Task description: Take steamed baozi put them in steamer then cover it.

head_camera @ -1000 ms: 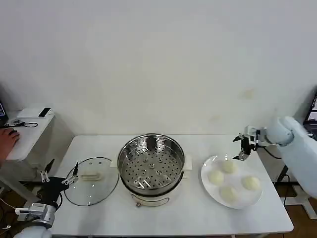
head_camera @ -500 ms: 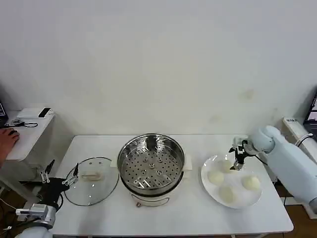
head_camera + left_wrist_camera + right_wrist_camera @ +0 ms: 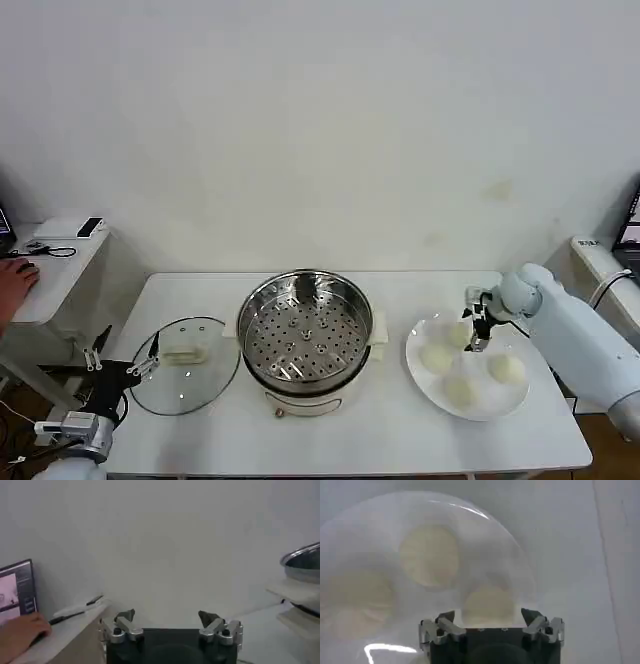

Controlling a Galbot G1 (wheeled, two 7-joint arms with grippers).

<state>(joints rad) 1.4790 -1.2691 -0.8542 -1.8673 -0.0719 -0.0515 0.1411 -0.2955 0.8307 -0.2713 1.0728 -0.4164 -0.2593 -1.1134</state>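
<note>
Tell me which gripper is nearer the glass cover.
Left. The left gripper sits open just off the cover; the right gripper hangs open over the plate beyond the steamer.

You see four steamed baozi [image 3: 436, 357] on one white plate [image 3: 500, 404], one steamer [image 3: 304, 328], one cover [image 3: 184, 365], one table [image 3: 400, 440] and two grippers, left gripper [image 3: 121, 367] and right gripper [image 3: 477, 326].

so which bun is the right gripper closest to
The bun at the plate's far edge, right beside the right gripper, whose open fingers straddle it in the wrist view. The other three buns lie farther along the plate.
</note>
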